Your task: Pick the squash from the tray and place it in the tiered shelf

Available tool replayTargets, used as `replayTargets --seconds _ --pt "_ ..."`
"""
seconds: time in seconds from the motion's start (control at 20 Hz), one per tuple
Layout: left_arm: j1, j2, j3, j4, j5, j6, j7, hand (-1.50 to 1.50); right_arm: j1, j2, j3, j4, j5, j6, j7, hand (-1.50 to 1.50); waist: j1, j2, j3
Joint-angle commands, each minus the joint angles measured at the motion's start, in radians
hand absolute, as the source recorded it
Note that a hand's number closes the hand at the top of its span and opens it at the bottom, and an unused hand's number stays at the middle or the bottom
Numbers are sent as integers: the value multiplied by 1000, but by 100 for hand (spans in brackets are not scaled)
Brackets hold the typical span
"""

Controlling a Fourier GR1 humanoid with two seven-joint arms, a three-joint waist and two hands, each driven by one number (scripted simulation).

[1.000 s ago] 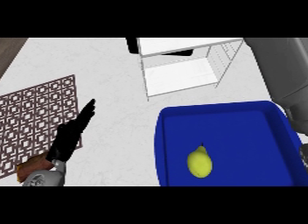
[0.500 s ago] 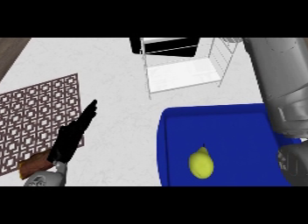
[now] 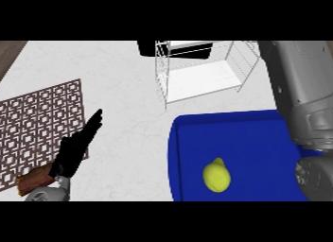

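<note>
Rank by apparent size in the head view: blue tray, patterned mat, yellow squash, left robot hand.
1. Blue tray and patterned mat: look alike, and both run off view, so unranked.
2. Left robot hand.
3. Yellow squash.

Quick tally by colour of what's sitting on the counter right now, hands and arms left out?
Yellow: 1, the squash, lying in the tray.
Blue: 1, the tray.
White: 1, the tiered shelf, a wire frame behind the tray.
Brown: 2, the patterned mat at the left and the object by the left hand's wrist.
Black: 1, the thing behind the shelf.
Total: 6.
</note>
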Motion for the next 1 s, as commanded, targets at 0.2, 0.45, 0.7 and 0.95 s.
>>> replayTargets --seconds 0.2,0.45,0.7,0.95 --pt "35 16 17 -47 10 -1 39 0 102 -182 -79 -23 -17 -127 31 -150 -47 -12 8" --pt "12 9 42 -8 2 28 36 0 252 -311 -91 -115 -92 110 27 -150 -79 -20 8" --pt "50 4 30 -27 -6 14 11 0 389 -376 -93 -176 -170 249 -65 -150 -59 -15 8" --pt "49 -12 23 -9 -27 22 -8 0 461 -471 -83 -193 -229 389 -82 -150 -54 -12 7"
